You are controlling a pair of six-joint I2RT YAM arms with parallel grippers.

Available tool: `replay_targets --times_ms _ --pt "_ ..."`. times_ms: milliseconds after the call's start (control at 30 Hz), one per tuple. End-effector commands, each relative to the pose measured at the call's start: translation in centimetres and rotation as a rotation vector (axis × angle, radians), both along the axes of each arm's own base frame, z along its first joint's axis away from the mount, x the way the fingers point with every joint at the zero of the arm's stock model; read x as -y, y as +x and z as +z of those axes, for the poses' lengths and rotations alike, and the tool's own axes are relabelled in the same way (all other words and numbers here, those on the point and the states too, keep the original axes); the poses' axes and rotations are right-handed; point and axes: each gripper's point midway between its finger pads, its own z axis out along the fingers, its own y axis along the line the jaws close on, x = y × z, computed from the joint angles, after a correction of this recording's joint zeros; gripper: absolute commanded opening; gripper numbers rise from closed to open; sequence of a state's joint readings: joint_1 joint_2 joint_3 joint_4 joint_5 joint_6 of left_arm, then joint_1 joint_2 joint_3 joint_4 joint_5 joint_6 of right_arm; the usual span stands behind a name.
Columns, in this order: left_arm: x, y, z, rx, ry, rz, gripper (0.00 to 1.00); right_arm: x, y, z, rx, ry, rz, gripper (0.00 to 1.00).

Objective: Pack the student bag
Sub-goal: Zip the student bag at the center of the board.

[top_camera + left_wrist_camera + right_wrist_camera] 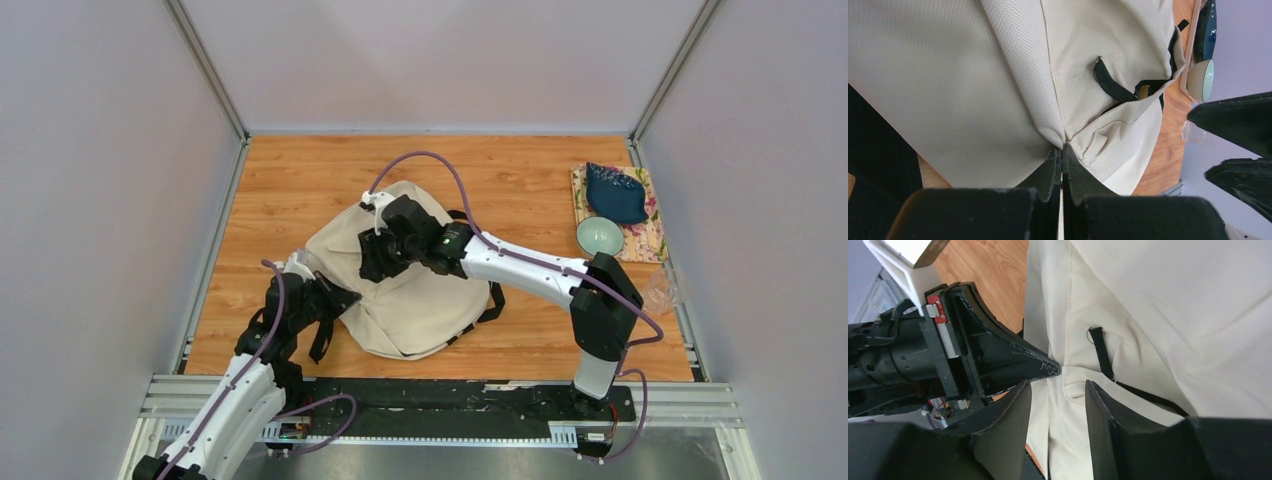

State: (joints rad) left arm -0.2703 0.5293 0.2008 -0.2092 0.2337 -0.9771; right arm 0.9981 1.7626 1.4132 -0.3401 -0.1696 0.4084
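Bag (pixel 420 300) lies slumped at the middle of the counter (pixel 290 170), beige cloth up, with black straps showing at its lower left and right edges. At the bag's left edge the left jaws are pinched tight on a puckered fold of its cloth, where a seam runs down to them. Reaching in from the right of the frame, the right arm (pixel 530 270) hangs over the upper middle of the bag. Its right jaws stand partly apart, with flat cloth in the gap and nothing gripped, just beside a black loop (pixel 1100 352). At the upper right of the frame a pale bowl (pixel 600 237) and a dark blue thing (pixel 615 193) rest on a flowered mat (pixel 650 245).
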Motion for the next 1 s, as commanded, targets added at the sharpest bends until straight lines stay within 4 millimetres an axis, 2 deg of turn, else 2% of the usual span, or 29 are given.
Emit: replay_targets --times_ms 0,33,100,267,333,500,667,733,967 --pt "-0.3 1.4 3.9 0.136 0.033 -0.012 0.0 -0.8 0.3 -1.1 0.085 -0.115 0.062 0.48" --pt "-0.3 1.4 4.1 0.139 0.042 -0.013 0.0 -0.9 0.5 -1.0 0.101 -0.127 0.062 0.48" --pt "-0.4 1.4 4.4 0.147 0.045 -0.014 0.0 -1.1 0.5 -2.2 0.111 -0.167 0.081 0.48" --pt "-0.3 1.5 5.4 0.169 0.05 -0.023 0.0 -1.6 1.4 -3.5 0.164 -0.249 0.078 0.49" --pt "-0.3 1.6 5.7 0.176 0.051 -0.03 0.0 -1.1 2.4 -4.8 0.199 -0.311 0.06 0.5" --pt "-0.2 1.4 5.6 0.168 0.056 -0.037 0.0 -1.5 2.9 -4.4 0.259 -0.344 0.06 0.51" --pt "-0.4 1.3 5.3 0.161 0.065 -0.037 0.0 -1.9 2.9 -1.9 0.302 -0.268 0.049 0.52" --pt "-0.4 1.2 5.1 0.155 0.067 -0.038 0.0 -1.9 3.0 -1.6 0.317 -0.258 0.039 0.54" --pt "-0.3 1.0 5.4 0.163 0.063 -0.043 0.0 -2.7 4.0 -3.0 0.314 -0.273 0.046 0.55"
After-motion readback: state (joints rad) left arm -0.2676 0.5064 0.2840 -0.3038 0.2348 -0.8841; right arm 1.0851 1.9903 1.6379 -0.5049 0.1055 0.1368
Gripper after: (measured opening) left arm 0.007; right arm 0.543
